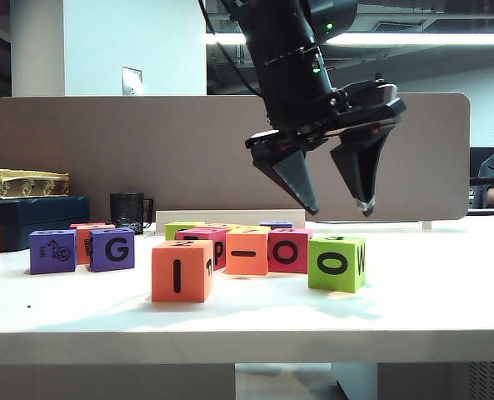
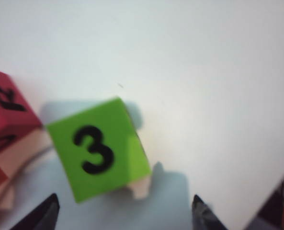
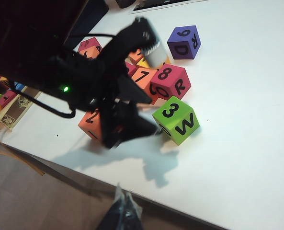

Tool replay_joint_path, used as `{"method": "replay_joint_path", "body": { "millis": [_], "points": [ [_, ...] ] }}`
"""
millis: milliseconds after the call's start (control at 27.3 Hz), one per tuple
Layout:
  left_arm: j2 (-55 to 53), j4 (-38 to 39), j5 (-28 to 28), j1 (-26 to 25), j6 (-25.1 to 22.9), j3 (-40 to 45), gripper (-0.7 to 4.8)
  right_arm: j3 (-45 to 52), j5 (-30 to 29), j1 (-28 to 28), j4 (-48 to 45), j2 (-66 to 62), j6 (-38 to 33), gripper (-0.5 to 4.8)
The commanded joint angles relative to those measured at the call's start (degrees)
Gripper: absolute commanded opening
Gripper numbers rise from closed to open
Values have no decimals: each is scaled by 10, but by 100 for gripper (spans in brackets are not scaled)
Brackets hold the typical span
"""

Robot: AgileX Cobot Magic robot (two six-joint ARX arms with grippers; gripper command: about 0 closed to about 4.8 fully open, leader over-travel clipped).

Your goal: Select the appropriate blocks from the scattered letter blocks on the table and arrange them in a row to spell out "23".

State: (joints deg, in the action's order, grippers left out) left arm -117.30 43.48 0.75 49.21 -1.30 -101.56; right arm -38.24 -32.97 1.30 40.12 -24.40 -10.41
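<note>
The only open vessel is the black mug, standing left of centre in the exterior view behind the blocks. From this low angle I cannot see inside it. Further left, at the frame's edge, a yellowish box lies on top of a closed dark blue case. What they contain is hidden.

Nearest the front edge of the table, lower centre-left, stands the orange cube. It has a black "I" on its front, and my right wrist view shows a "2" on top. To the right of centre and a little further back is the lime green cube. It shows "O" to the front, "W" on its right side and a bold "3" on top, and it sits flat, well apart from the orange one.

Behind them the other letter blocks run in a loose row: a purple "G" cube, an orange cube with a dash and a pink "O" cube just beside the green one.

My left gripper hangs in the air above the lime green cube, fingers spread wide and pointing down, holding nothing. My right gripper is off the table's front edge, closed and holding nothing.
</note>
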Motion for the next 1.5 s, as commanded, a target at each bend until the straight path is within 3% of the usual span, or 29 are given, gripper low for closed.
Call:
{"method": "replay_joint_path", "body": {
  "millis": [37,147,513,697,807,880,1247,1503],
  "points": [
    [-4,-49,-23,-2,50,0,401,-1,0,0,-8,-1,2,-1],
    [-12,-68,-23,-4,69,0,449,-1,0,0,-8,-1,2,-1],
    [-60,-73,-28,-7,78,0,447,-1,-2,0,-7,-1,2,-1],
    [-69,-73,-38,-7,79,0,420,-1,-2,0,-7,-1,2,-1],
    [-69,-73,-38,-7,81,0,317,-1,-2,0,-7,-1,2,-1],
    [-69,-68,-38,-7,91,0,289,-1,-2,0,-7,-1,2,-1],
    [-20,48,-36,-10,107,0,289,-1,-7,0,9,-1,2,-1],
    [23,96,-39,-10,168,0,289,-2,-58,0,59,0,4,-1]
  ]
}}
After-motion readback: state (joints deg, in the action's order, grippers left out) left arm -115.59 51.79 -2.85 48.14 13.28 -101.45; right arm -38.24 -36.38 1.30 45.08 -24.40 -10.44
